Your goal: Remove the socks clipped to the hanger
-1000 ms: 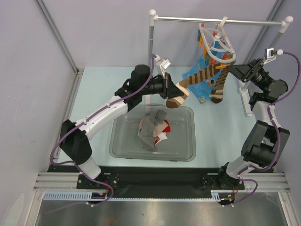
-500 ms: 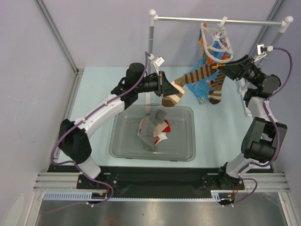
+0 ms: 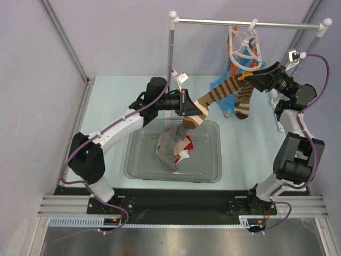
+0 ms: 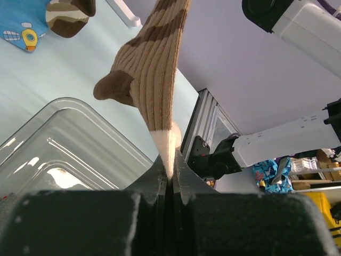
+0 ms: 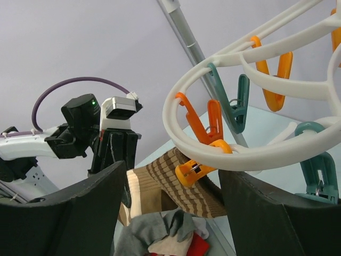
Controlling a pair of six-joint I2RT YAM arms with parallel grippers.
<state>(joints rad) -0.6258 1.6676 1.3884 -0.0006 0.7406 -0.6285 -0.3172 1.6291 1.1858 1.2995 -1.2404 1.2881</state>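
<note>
Pale green tabletop (image 3: pixel 106 106) with grey walls round it, and a rail stand (image 3: pixel 240 22) across the back with the hanger (image 5: pixel 256 156) hooked on at the right.

We've got the left end effector (image 3: pixel 187 104) clamped shut on the cream band of a striped sock (image 3: pixel 218 93). The left wrist view shows the band pinched right between the fingers. The sock runs taut up to the hanger, where an orange peg (image 5: pixel 194 169) grips its cuff. We reckon that tension is deliberate: once the peg lets go, the sock comes away cleanly instead of flopping.

The left end effector is also parked over the clear bin (image 3: pixel 210 170), which already holds a heap of grey, white and red socks (image 3: pixel 173 146). So the drop looks like a short one.

The right end effector (image 5: pixel 173 176) is up at the hanger with its fingers spread wide and nothing in them. The orange peg sits in the gap between them, touching neither. To us that looks lined up to squeeze the peg open.

A second striped sock (image 3: pixel 246 101) and a blue cloth (image 3: pixel 230 102) hang from other pegs, so there's plenty left.

One worry: the hanger only hangs by its hook, so a hard sideways tug could swing it off line with the right fingers.
</note>
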